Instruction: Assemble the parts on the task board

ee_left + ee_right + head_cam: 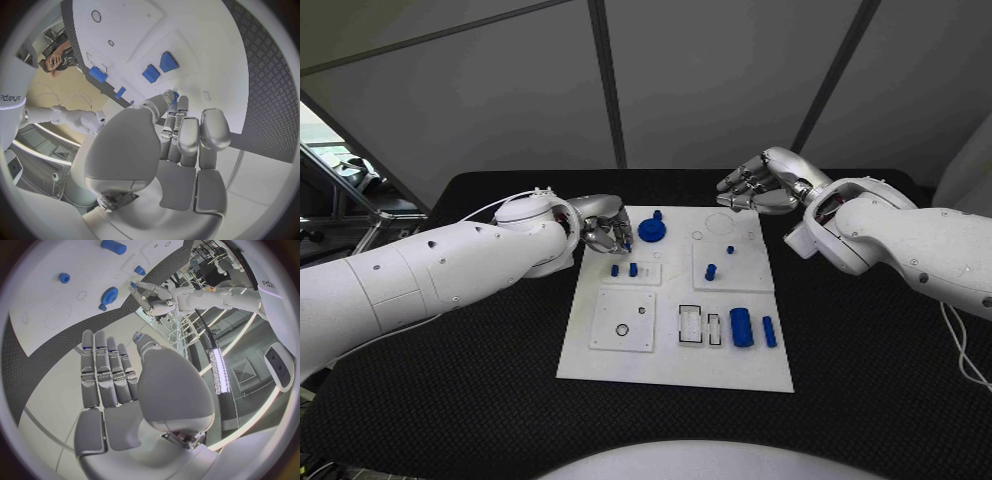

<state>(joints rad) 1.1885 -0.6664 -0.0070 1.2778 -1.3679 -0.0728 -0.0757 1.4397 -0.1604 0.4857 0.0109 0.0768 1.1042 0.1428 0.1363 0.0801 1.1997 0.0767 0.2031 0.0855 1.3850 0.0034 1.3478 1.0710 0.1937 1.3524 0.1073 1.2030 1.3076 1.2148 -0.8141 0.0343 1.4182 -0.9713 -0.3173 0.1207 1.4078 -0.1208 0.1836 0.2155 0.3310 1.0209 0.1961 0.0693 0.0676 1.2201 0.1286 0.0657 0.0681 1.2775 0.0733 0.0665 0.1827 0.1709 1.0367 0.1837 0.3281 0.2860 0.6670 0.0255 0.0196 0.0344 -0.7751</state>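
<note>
The board lies mid-table on the black table. The left hand sits at the board's 10 o'clock edge, fingers curled in close together beside the blue gear; whether it touches or holds anything I cannot tell. In the left wrist view its fingers point over the board with a speck of blue at their tips. The right hand hovers beyond the board's 1 o'clock corner, above the table, fingers straight, side by side, holding nothing, as the right wrist view shows.

On the board, two small pegs stand at 9 o'clock of centre, two pegs well right of them, and a thick cylinder with a slim rod beside it toward 4 o'clock.
</note>
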